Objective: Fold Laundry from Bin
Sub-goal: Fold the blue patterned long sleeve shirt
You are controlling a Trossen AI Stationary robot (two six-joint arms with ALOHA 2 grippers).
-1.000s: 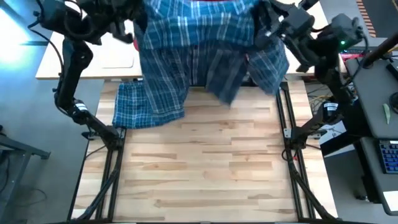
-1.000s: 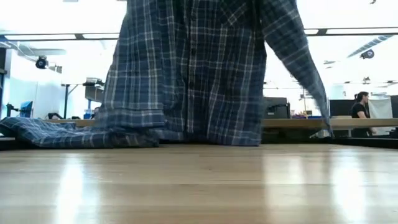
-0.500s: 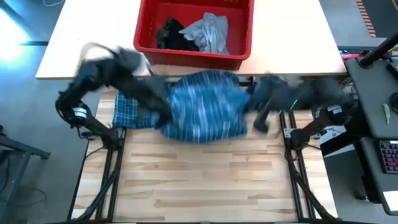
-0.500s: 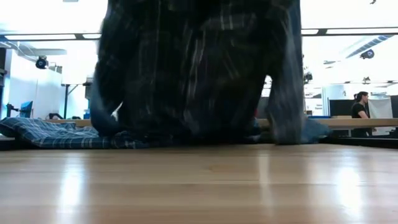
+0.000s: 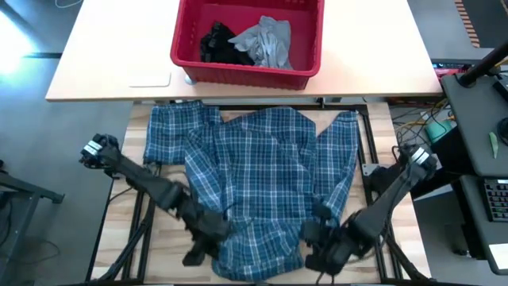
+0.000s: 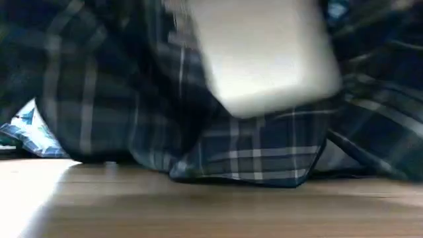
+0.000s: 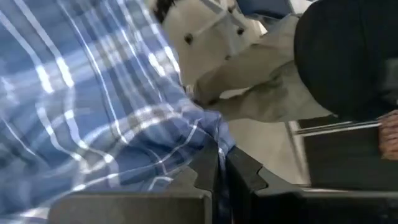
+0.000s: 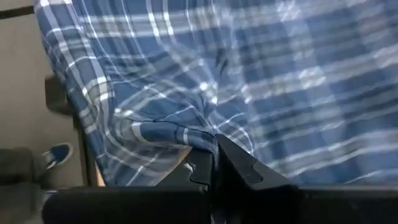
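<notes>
The blue-and-white plaid shirt (image 5: 262, 183) lies spread along the wooden table (image 5: 254, 95), from its far edge to its near edge. One sleeve (image 5: 171, 131) lies at the far left and the other (image 5: 341, 147) at the right. My left gripper (image 5: 213, 232) is shut on the shirt's near left edge. My right gripper (image 5: 316, 236) is shut on its near right edge. The red bin (image 5: 248, 40) stands beyond the table's far edge and holds a grey T-shirt (image 5: 268, 41) and a black garment (image 5: 218, 41). My left gripper pinches a bunched bit of the shirt's near left edge (image 7: 211, 134) between its two fingers, slanting down from the table's left. The cloth spreads away from the fingers onto the table. How many layers it holds does not show. My right gripper pinches a folded bit of the shirt's near right edge (image 8: 193, 138) between its two fingers, slanting down from the table's right. The cloth fans out from the pinch toward the far edge. In the low view a fold of the shirt (image 6: 244, 173) touches the table.
Bare wood shows at the table's near corners (image 5: 127, 262). Black frame rails (image 5: 369, 159) run along both sides of the table. The bin sits on a paler desk (image 5: 103, 71) behind it. A side table with cables and a keyboard (image 5: 492, 199) is at the right.
Both grippers have swung down from high over the far edge to low at the near edge, still shut on the shirt. The shirt hung upright over the far edge before. It has been drawn across the table and now lies spread out, and the bin is uncovered.
</notes>
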